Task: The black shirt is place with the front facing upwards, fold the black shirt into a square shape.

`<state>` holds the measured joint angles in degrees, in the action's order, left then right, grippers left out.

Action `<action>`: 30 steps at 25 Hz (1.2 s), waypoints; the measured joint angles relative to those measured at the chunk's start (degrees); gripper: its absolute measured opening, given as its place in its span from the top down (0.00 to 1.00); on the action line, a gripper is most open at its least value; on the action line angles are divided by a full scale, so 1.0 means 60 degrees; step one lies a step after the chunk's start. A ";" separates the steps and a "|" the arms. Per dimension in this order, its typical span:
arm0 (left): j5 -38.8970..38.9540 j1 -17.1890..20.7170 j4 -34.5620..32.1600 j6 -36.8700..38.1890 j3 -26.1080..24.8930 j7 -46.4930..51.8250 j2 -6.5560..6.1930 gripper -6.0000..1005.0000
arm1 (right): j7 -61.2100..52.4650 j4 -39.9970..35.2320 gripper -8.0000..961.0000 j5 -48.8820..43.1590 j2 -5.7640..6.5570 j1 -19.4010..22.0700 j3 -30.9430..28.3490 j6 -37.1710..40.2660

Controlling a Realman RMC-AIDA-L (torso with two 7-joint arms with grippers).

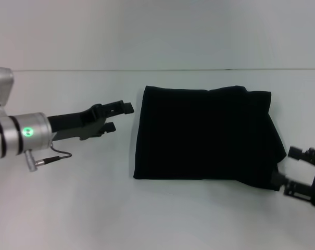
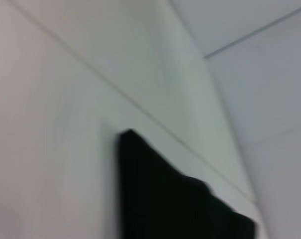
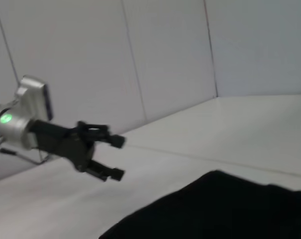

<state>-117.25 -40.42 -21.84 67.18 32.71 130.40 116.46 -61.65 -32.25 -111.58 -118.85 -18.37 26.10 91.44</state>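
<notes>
Right end effector (image 1: 293, 167) spread, at folded black shirt (image 1: 204, 133) corner; left end effector (image 1: 119, 116) spread, beside.

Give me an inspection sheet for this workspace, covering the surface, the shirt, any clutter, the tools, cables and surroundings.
Surface: white table, plain, no marks seen.
Job's things: black shirt lies folded into a rough rectangle at the middle of the table; its right edge is uneven, with a loose corner sticking out low on the right. No print or label shows.
Clutter: nothing seen.
Tools: left tool open, beside the shirt's left edge, not touching it. Right tool open, at the shirt's lower right corner; contact cannot be told.
Cables: one thin grey cable loops under the left wrist.
Surroundings: pale panelled wall behind the table.
</notes>
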 joint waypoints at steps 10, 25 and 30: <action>0.0001 -0.0802 0.0452 -0.2115 0.1028 0.0222 0.0387 0.06 | 0.0488 0.0451 0.06 -0.0352 -0.0012 0.0136 0.0019 -0.0112; 0.0001 -0.1067 0.0621 -0.3064 0.1329 0.0181 0.0855 0.06 | 0.0875 0.0469 0.06 -0.0605 -0.0109 0.0017 0.0010 -0.0407; 0.0001 -0.1195 0.0719 -0.3135 0.1595 0.0178 0.0954 0.06 | 0.0807 0.0469 0.07 -0.0604 -0.0113 -0.0038 0.0002 -0.0358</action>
<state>-117.24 -47.58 -17.52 48.38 42.28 131.46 122.18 -56.80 -29.44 -115.21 -119.53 -18.60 26.11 89.29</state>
